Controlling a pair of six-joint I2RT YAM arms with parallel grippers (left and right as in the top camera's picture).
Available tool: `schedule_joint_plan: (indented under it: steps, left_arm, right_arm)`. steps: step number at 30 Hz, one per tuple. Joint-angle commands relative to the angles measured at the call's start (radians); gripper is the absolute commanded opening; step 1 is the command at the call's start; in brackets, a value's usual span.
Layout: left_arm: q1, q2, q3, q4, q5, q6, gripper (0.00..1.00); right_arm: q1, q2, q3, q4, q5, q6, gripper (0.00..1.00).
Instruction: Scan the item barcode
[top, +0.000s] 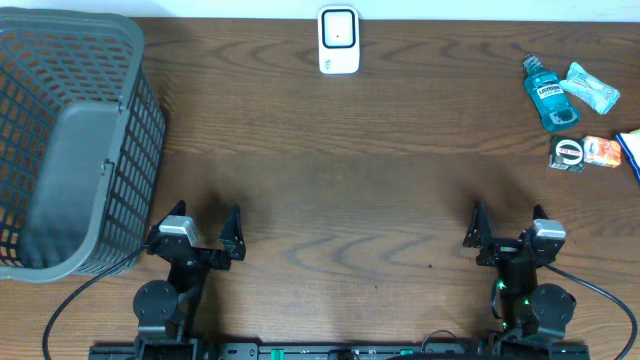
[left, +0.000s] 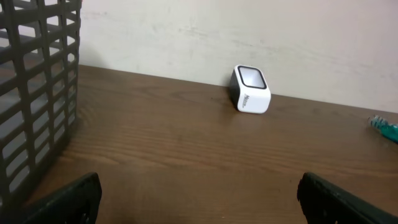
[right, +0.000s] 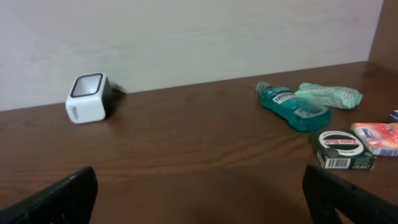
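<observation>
Basket (top: 140, 115) stands left, scanner (top: 338, 40) centre, mouthwash bottle (top: 551, 96) right

Dark brown wood-grain table (top: 350, 180), carrying: grey plastic lattice basket (top: 142, 125) at far-left corner; white cube scanner w/ black face (top: 338, 40) rear centre; at right, teal mouthwash bottle (top: 551, 93) on its side, pale green wrapped packet (top: 591, 86) beside it, black-green box (top: 567, 154) just beside orange-white box (top: 602, 151).

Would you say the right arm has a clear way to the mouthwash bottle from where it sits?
Probably yes. The right gripper is open and empty, and bare table lies between it and the mouthwash bottle; the small black box sits near that path but off to one side.
</observation>
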Motion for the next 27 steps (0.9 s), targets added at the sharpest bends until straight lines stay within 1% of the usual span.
schedule_joint_plan:
  steps: [1, 17, 21, 23, 27]
  left_arm:
    - [0.004, -0.006, -0.018, -0.031, 0.012, 0.01, 0.98]
    - [0.004, -0.006, -0.018, -0.031, 0.012, 0.01, 0.98]
    - [0.004, -0.008, -0.018, -0.035, -0.014, 0.121, 0.98]
    - [0.004, -0.008, -0.018, -0.038, -0.023, 0.157, 0.98]
    - [0.004, -0.008, -0.018, -0.042, -0.073, 0.159, 0.98]
  right_arm:
    - [0.01, -0.004, -0.001, -0.005, 0.008, 0.01, 0.99]
    - [0.01, -0.003, -0.001, -0.005, 0.008, 0.01, 0.99]
    - [0.01, -0.003, -0.001, -0.005, 0.008, 0.01, 0.99]
    - [0.01, -0.003, -0.001, -0.005, 0.008, 0.01, 0.99]
    - [0.01, -0.003, -0.001, -0.005, 0.008, 0.01, 0.99]
